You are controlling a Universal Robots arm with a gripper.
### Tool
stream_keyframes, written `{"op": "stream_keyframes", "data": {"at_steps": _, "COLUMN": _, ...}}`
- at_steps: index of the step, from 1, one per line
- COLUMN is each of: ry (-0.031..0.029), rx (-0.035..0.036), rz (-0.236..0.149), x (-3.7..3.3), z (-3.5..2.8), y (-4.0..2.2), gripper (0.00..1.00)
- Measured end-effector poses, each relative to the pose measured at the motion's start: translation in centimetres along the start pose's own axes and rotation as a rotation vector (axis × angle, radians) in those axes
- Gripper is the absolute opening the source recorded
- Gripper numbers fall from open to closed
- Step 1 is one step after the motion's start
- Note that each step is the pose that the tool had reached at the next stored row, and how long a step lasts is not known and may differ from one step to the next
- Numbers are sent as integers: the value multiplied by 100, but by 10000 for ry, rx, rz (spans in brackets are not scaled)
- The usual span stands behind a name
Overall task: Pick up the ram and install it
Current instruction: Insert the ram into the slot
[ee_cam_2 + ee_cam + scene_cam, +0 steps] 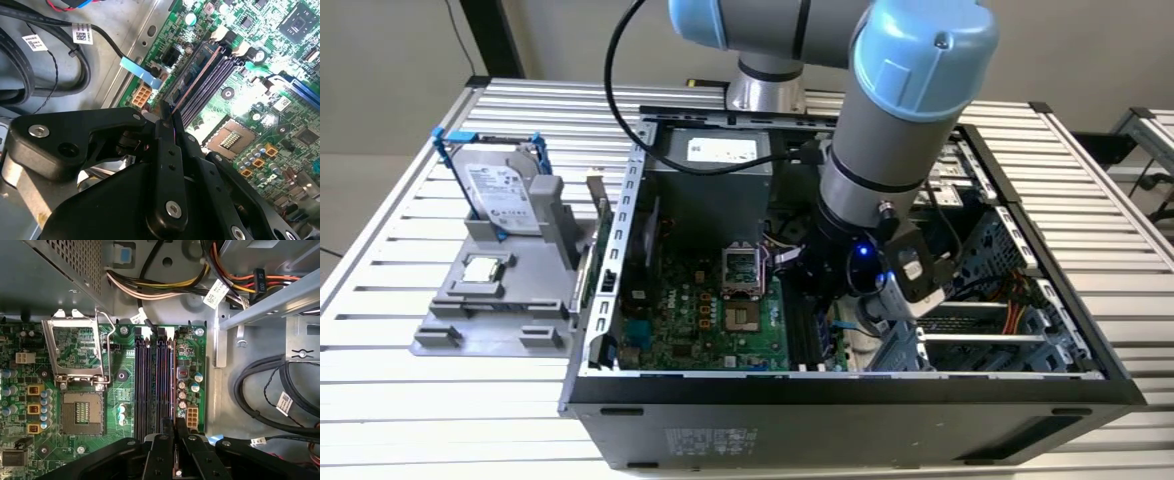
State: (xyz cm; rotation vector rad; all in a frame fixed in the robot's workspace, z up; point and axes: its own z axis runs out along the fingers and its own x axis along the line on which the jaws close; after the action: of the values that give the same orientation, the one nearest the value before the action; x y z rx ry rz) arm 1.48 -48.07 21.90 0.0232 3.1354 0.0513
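Observation:
My gripper (834, 305) reaches down into the open computer case (854, 385), over the motherboard's (707, 310) black memory slots (150, 385). In the second wrist view the black fingers (162, 131) are pressed together on the ram (196, 75). It shows edge-on as a thin strip running from the gripper (171, 116) along the outermost slot, the one nearest the board's edge. In the first wrist view the gripper (175, 432) stands at one end of that same slot. The ram's lower edge is hidden, so I cannot tell how deep it sits.
On the exterior view's left, a grey fixture (494, 320) holds a silver hard drive (500, 190) and a small square processor chip (483, 268). The processor socket (80, 412) lies beside the slots. Black cables (265, 390) and the metal drive cage (987, 330) crowd the other side.

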Motion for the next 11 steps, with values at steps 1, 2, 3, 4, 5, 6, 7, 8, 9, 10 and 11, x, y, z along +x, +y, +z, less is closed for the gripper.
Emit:
{"op": "stream_keyframes", "data": {"at_steps": 1, "ry": 1, "rx": 2, "rz": 0, "x": 0, "z": 4, "y": 1, "gripper": 0}}
{"op": "stream_keyframes", "data": {"at_steps": 2, "ry": 1, "rx": 3, "rz": 0, "x": 0, "z": 7, "y": 2, "gripper": 0}}
{"op": "stream_keyframes", "data": {"at_steps": 3, "ry": 1, "rx": 3, "rz": 0, "x": 1, "z": 8, "y": 3, "gripper": 0}}
{"op": "stream_keyframes", "data": {"at_steps": 4, "ry": 1, "rx": 3, "rz": -2, "x": 1, "z": 8, "y": 3, "gripper": 0}}
{"op": "stream_keyframes", "data": {"at_steps": 5, "ry": 1, "rx": 4, "rz": -6, "x": 1, "z": 8, "y": 3, "gripper": 0}}
{"op": "stream_keyframes", "data": {"at_steps": 6, "ry": 1, "rx": 3, "rz": -13, "x": 2, "z": 9, "y": 3, "gripper": 0}}
{"op": "stream_keyframes", "data": {"at_steps": 7, "ry": 2, "rx": 3, "rz": -24, "x": 3, "z": 9, "y": 3, "gripper": 0}}
{"op": "stream_keyframes", "data": {"at_steps": 8, "ry": 2, "rx": 2, "rz": -38, "x": 6, "z": 9, "y": 3, "gripper": 0}}
{"op": "stream_keyframes", "data": {"at_steps": 9, "ry": 3, "rx": 1, "rz": -57, "x": 8, "z": 9, "y": 3, "gripper": 0}}
{"op": "stream_keyframes", "data": {"at_steps": 10, "ry": 3, "rx": 1, "rz": -67, "x": 8, "z": 9, "y": 3, "gripper": 0}}
{"op": "stream_keyframes", "data": {"at_steps": 11, "ry": 3, "rx": 1, "rz": -67, "x": 8, "z": 9, "y": 3, "gripper": 0}}
